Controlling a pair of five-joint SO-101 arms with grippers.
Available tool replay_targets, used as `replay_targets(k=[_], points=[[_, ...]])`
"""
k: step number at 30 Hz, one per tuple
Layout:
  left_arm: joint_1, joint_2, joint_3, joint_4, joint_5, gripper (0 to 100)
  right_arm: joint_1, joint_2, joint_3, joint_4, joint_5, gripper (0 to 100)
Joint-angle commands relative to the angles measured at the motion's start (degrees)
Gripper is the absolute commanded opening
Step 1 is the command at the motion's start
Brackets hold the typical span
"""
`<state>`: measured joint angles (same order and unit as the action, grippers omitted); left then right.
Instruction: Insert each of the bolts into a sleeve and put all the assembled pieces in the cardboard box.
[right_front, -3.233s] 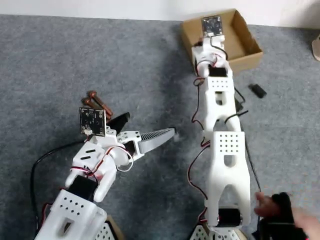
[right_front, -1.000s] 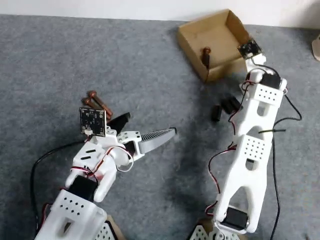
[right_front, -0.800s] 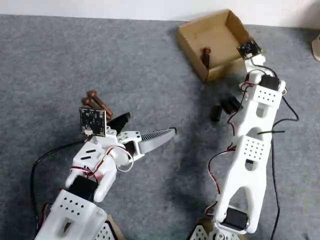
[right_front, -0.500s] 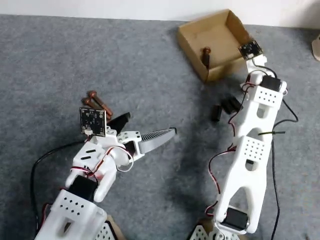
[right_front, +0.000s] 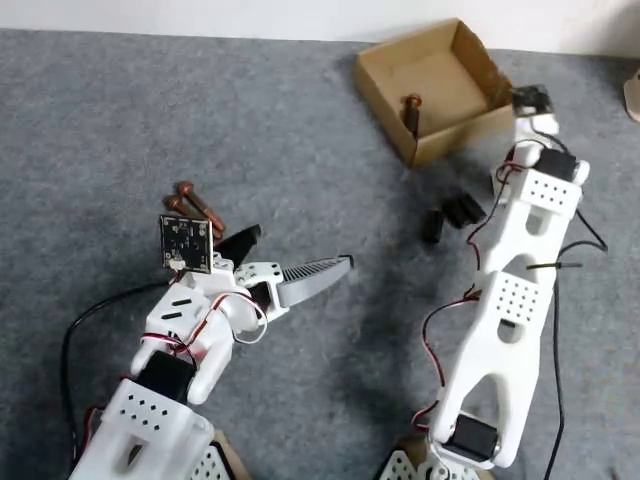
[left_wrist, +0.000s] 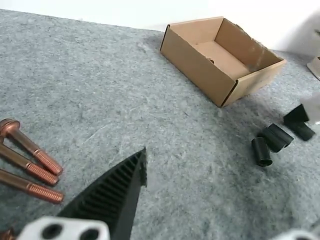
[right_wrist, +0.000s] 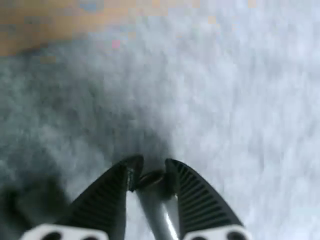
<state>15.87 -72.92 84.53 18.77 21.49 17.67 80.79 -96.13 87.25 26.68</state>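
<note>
step in hand (my reading): between cycles. one assembled piece (right_front: 411, 112) lies in the cardboard box (right_front: 465, 135), while loose bolts (right_front: 195, 205) and sleeves (right_front: 452, 213) wait on the grey carpet (right_front: 300, 120), so a fresh bolt-and-sleeve pairing is due.

left gripper (right_front: 303, 246): spread wide, nothing in it, raised over the carpet. in the high view the bolts lie close by at its 10 o'clock, side by side and not touched. the sleeves sit well apart at its 3 o'clock, the box far off at 1 o'clock. the left wrist view has at least three bolts (left_wrist: 30, 165) in a row and three sleeves (left_wrist: 272, 140) bunched just short of the box's near corner.

right gripper (right_wrist: 150, 167): over bare carpet just beside the box's outer wall, at the box's 4 o'clock. it is closed, with a sleeve at its fingertips. the sleeve cluster lies near, at roughly 7 o'clock from that wrist end.

next move, as i judge it: the right arm should move the sleeve at its fingertips to the right, away from the cluster. the left should swing to 10 o'clock and close across a single bolt shank (they lie tight together, so grabbing two is the risk).
</note>
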Motion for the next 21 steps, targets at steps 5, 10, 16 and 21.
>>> replay_targets(k=[5,10,16,21], points=[[1.2,0.0,-0.6,-1.3,-0.4,53,1.5,-10.9,-3.6,13.8,-13.1,0.5],[0.9,0.0,-0.7,-1.3,-0.4,53,4.1,-12.3,-3.4,14.0,-16.1,0.5],[1.0,0.0,-0.7,-1.3,-0.4,53,5.2,-11.7,-1.4,13.9,-8.3,0.6],[1.0,0.0,-0.7,-1.3,-0.4,53,7.3,-12.5,9.5,13.8,-8.4,0.7]])
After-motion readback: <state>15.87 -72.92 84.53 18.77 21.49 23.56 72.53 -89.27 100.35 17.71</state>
